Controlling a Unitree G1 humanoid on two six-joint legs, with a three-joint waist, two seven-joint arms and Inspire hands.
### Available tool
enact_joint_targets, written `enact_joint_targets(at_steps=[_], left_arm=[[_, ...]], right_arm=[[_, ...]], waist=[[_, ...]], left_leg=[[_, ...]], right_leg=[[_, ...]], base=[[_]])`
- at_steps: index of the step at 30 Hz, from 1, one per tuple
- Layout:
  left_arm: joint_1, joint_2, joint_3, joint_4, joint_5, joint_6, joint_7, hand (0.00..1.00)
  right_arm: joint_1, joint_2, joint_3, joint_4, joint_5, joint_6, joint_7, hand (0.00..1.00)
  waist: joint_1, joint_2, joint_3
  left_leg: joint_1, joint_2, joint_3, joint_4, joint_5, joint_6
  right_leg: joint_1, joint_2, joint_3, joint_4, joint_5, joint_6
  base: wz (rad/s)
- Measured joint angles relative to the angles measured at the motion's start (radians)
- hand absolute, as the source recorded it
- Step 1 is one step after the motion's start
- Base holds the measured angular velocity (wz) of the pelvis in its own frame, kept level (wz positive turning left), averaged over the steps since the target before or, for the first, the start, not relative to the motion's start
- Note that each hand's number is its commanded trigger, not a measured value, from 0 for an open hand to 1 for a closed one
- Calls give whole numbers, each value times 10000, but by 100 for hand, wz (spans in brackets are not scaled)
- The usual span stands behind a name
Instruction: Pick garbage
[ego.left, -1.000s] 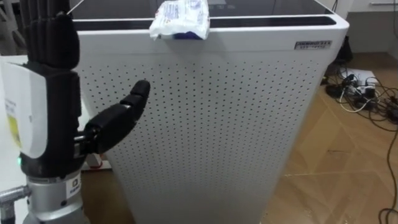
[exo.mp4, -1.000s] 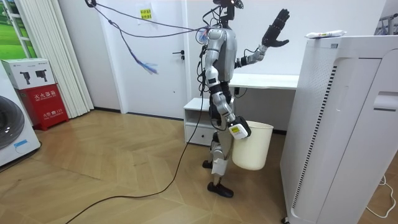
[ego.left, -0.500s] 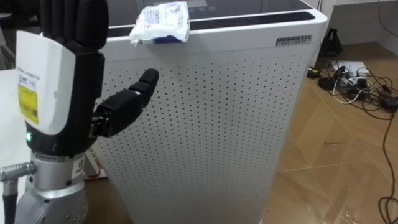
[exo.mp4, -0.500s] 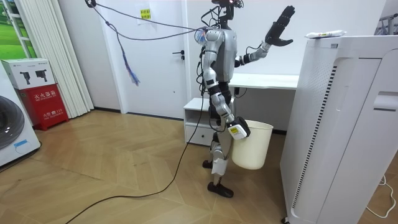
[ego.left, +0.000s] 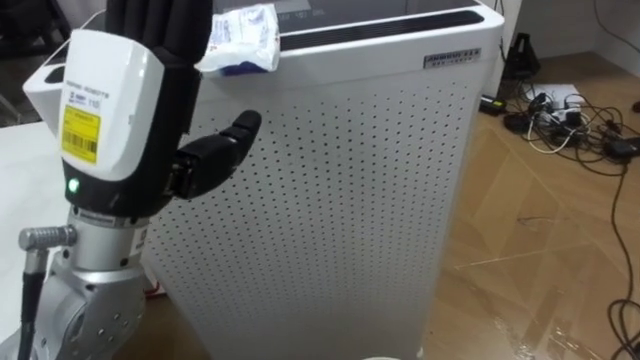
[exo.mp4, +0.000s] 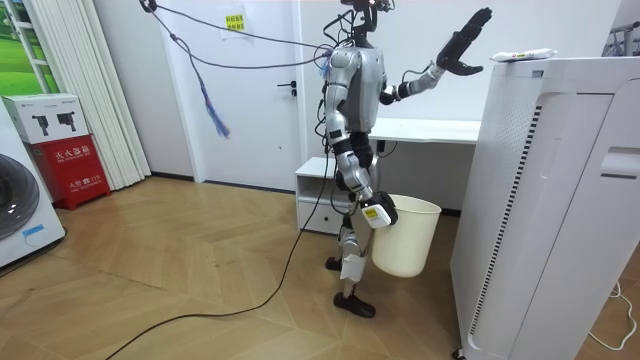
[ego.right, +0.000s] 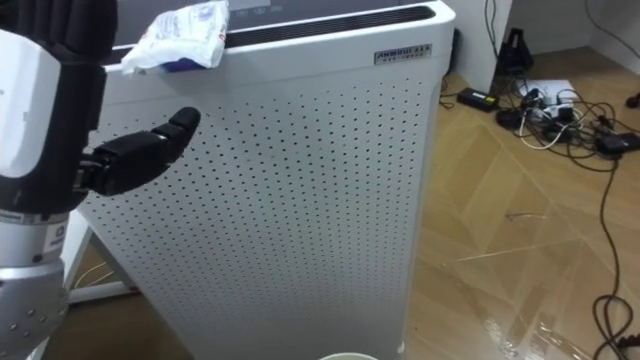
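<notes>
Left eye view: crinkly packet (perforated cabinet)

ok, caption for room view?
Left hand raised, open, near the packet on the white unit; bin at right hand.

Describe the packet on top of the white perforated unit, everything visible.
The packet is a small, crumpled white plastic wrapper with pale blue print and a dark blue patch at its lower edge. It lies on the front edge of the white unit's top, slightly overhanging. The open left hand is raised near it; the room view shows them apart.
</notes>
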Motion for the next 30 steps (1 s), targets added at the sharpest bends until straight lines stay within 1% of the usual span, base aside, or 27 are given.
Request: enact_joint_targets(at_steps=[8, 10, 12, 14, 17, 19, 20, 21, 23, 28, 30], left_arm=[[-144, 10, 0, 0, 189, 154, -218, 0], [-177, 69, 2, 2, 361, 213, -239, 0], [-177, 254, 2, 2, 427, 213, -336, 0], [-177, 298, 2, 8, 440, 246, -425, 0], [-177, 357, 8, 56, 605, 316, -445, 0], [-188, 487, 21, 56, 604, 336, -558, 0], [-201, 530, 21, 56, 599, 350, -595, 0], [-227, 653, 21, 56, 596, 374, -643, 0], [-271, 749, 21, 64, 568, 385, -761, 0], [-327, 755, 20, 189, 502, 440, -1014, 0], [-331, 756, 19, 231, 503, 482, -1127, 0]], right_arm=[[21, -48, 1, -2, 3, 68, -5, 100], [27, -50, 1, -7, 2, 69, -6, 100], [29, -50, 1, -14, -7, 69, -6, 100], [31, -51, -1, -13, -9, 70, -6, 100], [34, -50, -2, -14, -21, 80, -7, 100], [90, -54, -5, -14, -20, 79, -34, 100], [100, -56, -5, -13, -19, 79, -43, 100], [103, -56, -6, -13, -18, 79, -90, 100], [106, -59, -4, -14, -12, 79, -135, 100], [96, -60, -6, -15, -15, 79, -191, 100], [96, -80, -5, -32, -12, 97, -192, 100]], waist=[[8, 7, -9], [16, -5, -8], [11, -28, -13], [12, -51, -20], [43, -93, -59], [96, -103, -119], [111, -103, -124], [135, -96, -128], [187, -90, -132], [242, -75, -124], [234, -40, -109]], left_leg=[[33, -4, -3, -1, 0, 0], [32, -5, 30, -1, 0, 0], [32, -5, 76, 0, 0, 0], [32, -5, 94, 0, 0, 0], [43, -2, 140, 6, 0, 0], [51, 6, 140, 8, 0, 0], [57, 7, 140, 9, 0, 0], [61, 8, 140, 10, 0, 0], [66, 8, 139, 10, 0, 0], [73, 7, 150, 5, 0, 0], [77, 3, 172, 1, 0, 0]], right_leg=[[-1, 7, 40, 11, 0, 0], [-22, 15, 73, 16, 0, 0], [-34, 24, 99, 10, 0, 0], [-35, 30, 121, 6, 0, 0], [-35, 47, 155, 23, 5, 3], [-27, 57, 160, 32, 17, -4], [-22, 58, 161, 32, 17, -5], [-20, 58, 163, 30, 17, -5], [-11, 57, 163, 31, 17, -5], [-6, 51, 149, 23, 17, -4], [-5, 49, 164, 16, 19, -1]], base=[[-1], [-5], [-4], [0], [-3], [-4], [0], [0], [0], [0], [0]])
